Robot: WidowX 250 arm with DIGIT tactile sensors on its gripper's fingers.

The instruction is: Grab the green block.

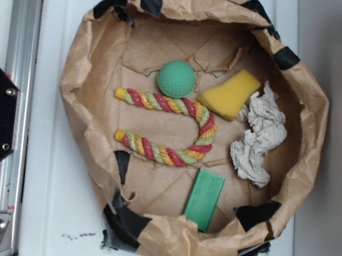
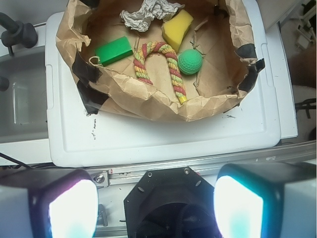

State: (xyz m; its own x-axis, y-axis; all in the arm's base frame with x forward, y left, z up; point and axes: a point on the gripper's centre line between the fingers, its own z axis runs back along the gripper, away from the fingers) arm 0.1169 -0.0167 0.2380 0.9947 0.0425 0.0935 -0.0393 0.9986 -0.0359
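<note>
Green block in the paper bowl, gripper well apart

We see the green block (image 1: 204, 199) flat beside the rope (image 1: 177, 131); only our wrist view shows the gripper (image 2: 156, 206), fingers (image 2: 73, 208) spread, holding nothing, over the black base.

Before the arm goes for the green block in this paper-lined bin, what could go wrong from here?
1. The green block lies close to the crumpled paper wall, so the end effector may catch the paper rather than close cleanly.
2. The green ball shares the block's colour, so it might be mistaken for the target.
3. The rope toy ends just beside the block and could get nudged or pinched along with it.
</note>
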